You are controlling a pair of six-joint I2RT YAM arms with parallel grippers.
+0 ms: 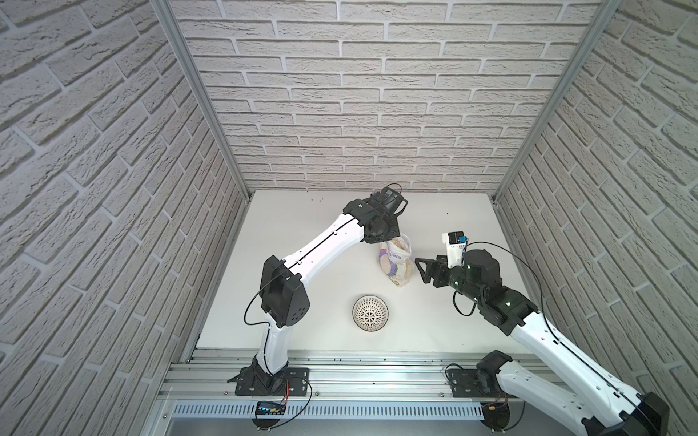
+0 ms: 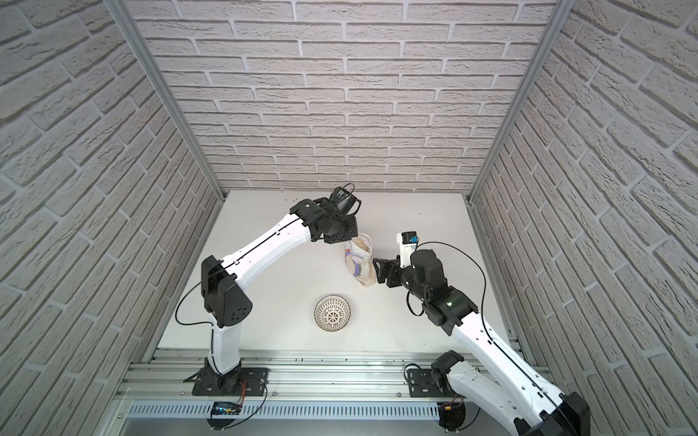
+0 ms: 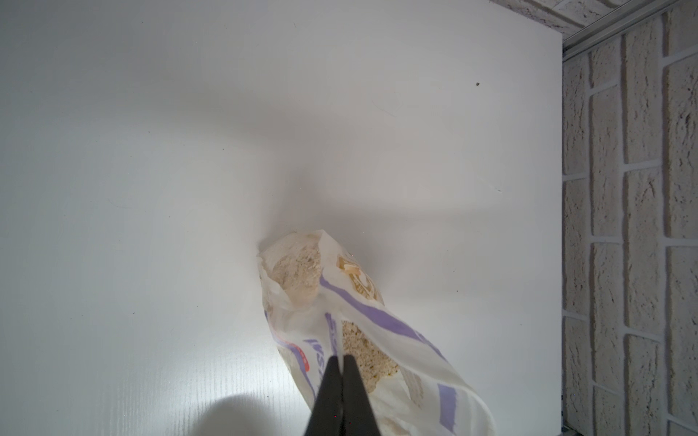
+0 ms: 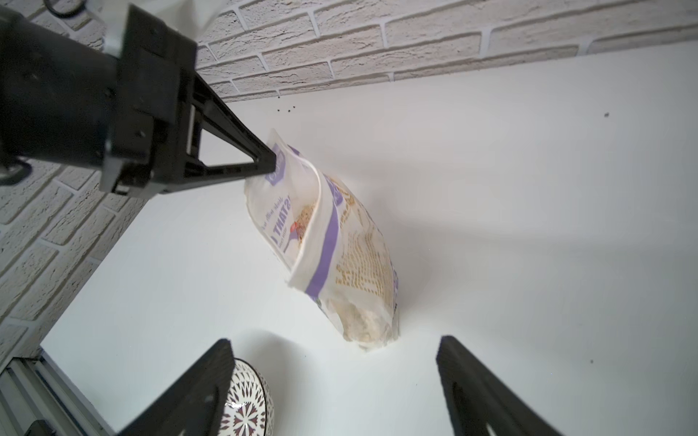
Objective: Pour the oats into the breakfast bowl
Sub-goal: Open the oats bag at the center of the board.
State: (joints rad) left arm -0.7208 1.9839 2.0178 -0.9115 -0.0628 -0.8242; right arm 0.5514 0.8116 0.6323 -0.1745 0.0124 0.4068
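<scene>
A white pouch (image 1: 394,262) (image 2: 358,261) with purple trim stands tilted on the table, its mouth open and its foot on the surface. Pale oats (image 3: 298,271) show inside it. My left gripper (image 3: 342,358) (image 4: 275,161) is shut on the pouch's top edge, reaching down from above. My right gripper (image 4: 336,339) (image 1: 420,270) is open just to the right of the pouch (image 4: 340,241), well above the table and apart from it, with nothing between its fingers. The breakfast bowl (image 1: 370,313) (image 2: 332,313) (image 4: 247,404), white with a dark lattice, sits empty in front of the pouch, nearer the rail.
The white table (image 1: 302,245) is closed in by brick-pattern walls at the back and on both sides. An aluminium rail (image 1: 359,373) with both arm bases runs along the front edge. A few dark specks (image 4: 285,110) lie near the back wall.
</scene>
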